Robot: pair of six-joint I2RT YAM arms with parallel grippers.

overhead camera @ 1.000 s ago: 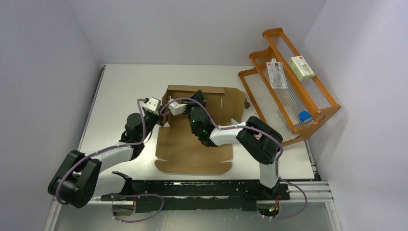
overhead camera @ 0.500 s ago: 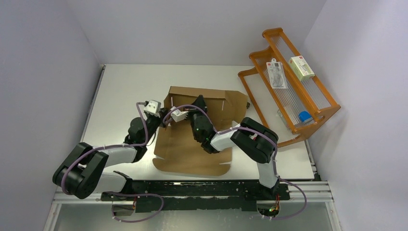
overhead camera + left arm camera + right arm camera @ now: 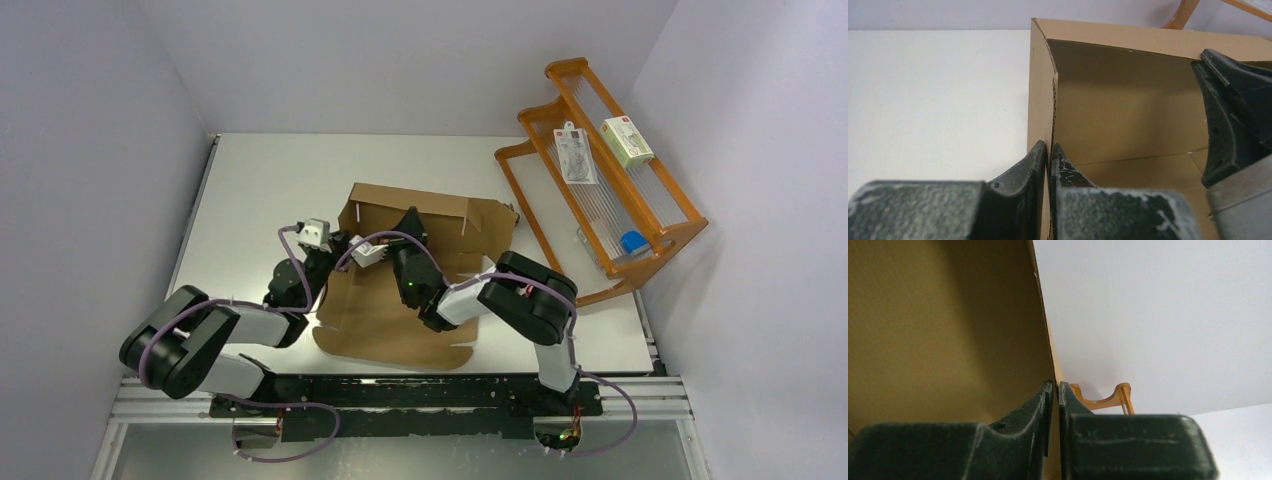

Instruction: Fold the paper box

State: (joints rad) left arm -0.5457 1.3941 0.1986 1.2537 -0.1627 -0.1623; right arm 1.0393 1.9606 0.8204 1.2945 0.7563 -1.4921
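- On the desk [image 3: 260, 180], centrally, holding the box [image 3: 385, 320] half formed: back wall raised, front panel flat.
- Pinching the left side wall with the left tool [image 3: 1049, 155], narrow on cardboard, likely so it stands upright.
- Gripping the back wall with the right tool [image 3: 1055, 387], equally narrow, probably to steady the fold.

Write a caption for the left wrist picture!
The left hand pinches the upright side wall of the brown paper box.

I judge this a robotics lab cell: plain white walls [image 3: 400, 60], white table [image 3: 260, 180], robot arms [image 3: 250, 325] bolted to an aluminium rail [image 3: 640, 392].
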